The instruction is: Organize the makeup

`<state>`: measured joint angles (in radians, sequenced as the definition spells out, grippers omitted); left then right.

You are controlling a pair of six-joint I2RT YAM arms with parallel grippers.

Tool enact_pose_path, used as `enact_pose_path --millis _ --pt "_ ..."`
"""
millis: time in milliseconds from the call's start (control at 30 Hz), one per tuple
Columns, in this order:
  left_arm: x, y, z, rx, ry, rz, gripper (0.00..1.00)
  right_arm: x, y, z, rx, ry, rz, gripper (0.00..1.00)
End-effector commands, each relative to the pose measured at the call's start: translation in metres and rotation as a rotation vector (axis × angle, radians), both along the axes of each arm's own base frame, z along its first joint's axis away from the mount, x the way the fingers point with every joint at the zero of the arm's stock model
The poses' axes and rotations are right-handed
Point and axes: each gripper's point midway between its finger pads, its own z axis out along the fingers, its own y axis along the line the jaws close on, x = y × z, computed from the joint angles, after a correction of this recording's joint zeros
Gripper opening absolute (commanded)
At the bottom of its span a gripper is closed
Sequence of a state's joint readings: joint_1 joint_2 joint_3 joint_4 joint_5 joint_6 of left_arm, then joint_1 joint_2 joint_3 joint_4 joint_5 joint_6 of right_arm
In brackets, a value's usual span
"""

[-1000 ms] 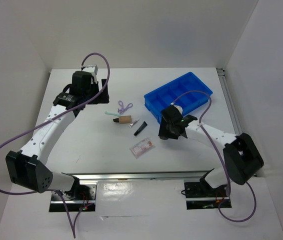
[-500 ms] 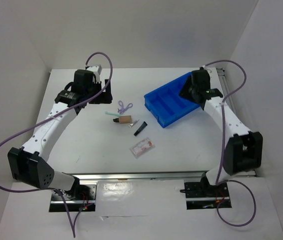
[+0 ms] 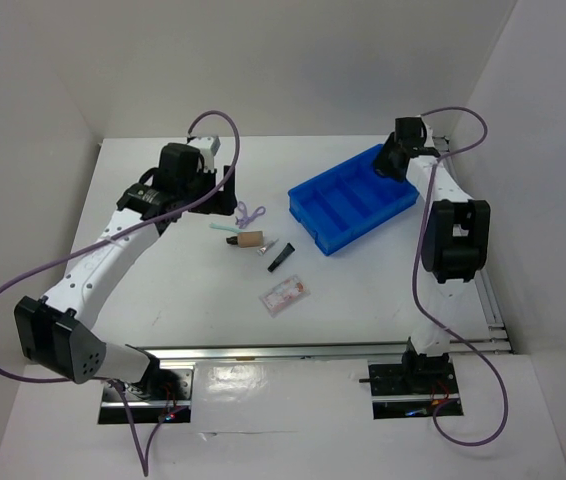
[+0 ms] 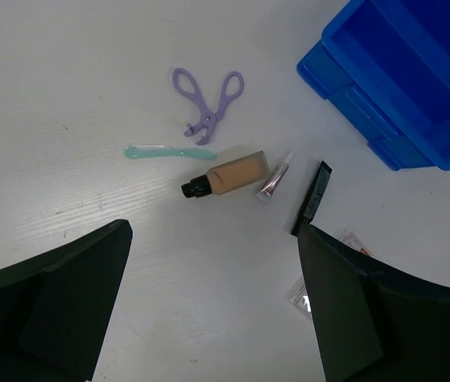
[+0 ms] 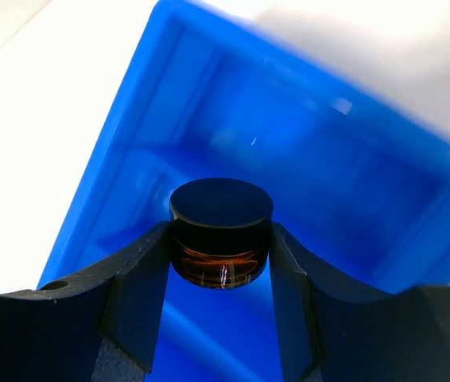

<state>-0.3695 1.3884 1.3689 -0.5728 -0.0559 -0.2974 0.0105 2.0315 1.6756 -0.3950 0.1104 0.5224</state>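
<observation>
My right gripper (image 3: pixel 395 160) (image 5: pixel 220 248) is shut on the round black pot (image 5: pixel 222 229) and holds it over the far right end of the blue bin (image 3: pixel 355 197) (image 5: pixel 169 103). My left gripper (image 3: pixel 215 190) (image 4: pixel 215 255) is open and empty above the table, just left of the makeup. The purple looped piece (image 3: pixel 251 212) (image 4: pixel 207 99), mint-green stick (image 3: pixel 223 227) (image 4: pixel 169 152), tan cylinder with a black end (image 3: pixel 251 240) (image 4: pixel 233 175), a small silver tube (image 4: pixel 274 179) and the slim black tube (image 3: pixel 281 258) (image 4: pixel 312 197) lie close together on the table. The clear pinkish packet (image 3: pixel 285 295) lies nearer me.
The blue bin has several long compartments; those in view (image 4: pixel 404 79) hold nothing. White walls enclose the table on three sides. A rail runs along the near edge by the arm bases.
My right arm has swung from the table in front of the bin up to the bin's far right end. My left gripper has shifted slightly right toward the purple piece.
</observation>
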Motion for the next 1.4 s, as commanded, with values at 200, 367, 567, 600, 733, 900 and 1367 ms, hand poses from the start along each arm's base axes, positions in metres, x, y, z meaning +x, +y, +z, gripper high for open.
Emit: enact_pose_path --millis 200,367,567,600,733,900,1367 --pt "0.008 -0.009 0.012 -0.017 -0.024 -0.002 1.0 0.036 -0.025 0.008 0.0 -0.064 -0.043 0.48" --pt "0.01 -0.012 0.004 -0.006 0.022 -0.01 1.0 0.036 -0.032 0.004 -0.007 -0.052 -0.06 0.83" --pt "0.008 -0.013 0.008 -0.022 0.016 -0.012 1.0 0.024 -0.028 0.066 -0.014 -0.177 -0.059 0.87" --pt "0.009 -0.012 0.008 -0.017 0.014 -0.004 1.0 0.022 -0.025 0.079 -0.033 -0.208 -0.05 0.83" --pt "0.009 -0.001 0.019 0.0 -0.014 0.051 1.0 0.001 0.027 0.129 -0.088 -0.295 0.077 0.72" --pt "0.009 0.029 0.046 -0.002 -0.076 0.262 1.0 -0.042 0.143 0.139 -0.128 -0.319 0.427 0.76" --pt "-0.038 0.11 0.12 -0.16 -0.287 0.651 0.98 -0.142 0.343 0.009 -0.259 -0.068 1.273 0.83"
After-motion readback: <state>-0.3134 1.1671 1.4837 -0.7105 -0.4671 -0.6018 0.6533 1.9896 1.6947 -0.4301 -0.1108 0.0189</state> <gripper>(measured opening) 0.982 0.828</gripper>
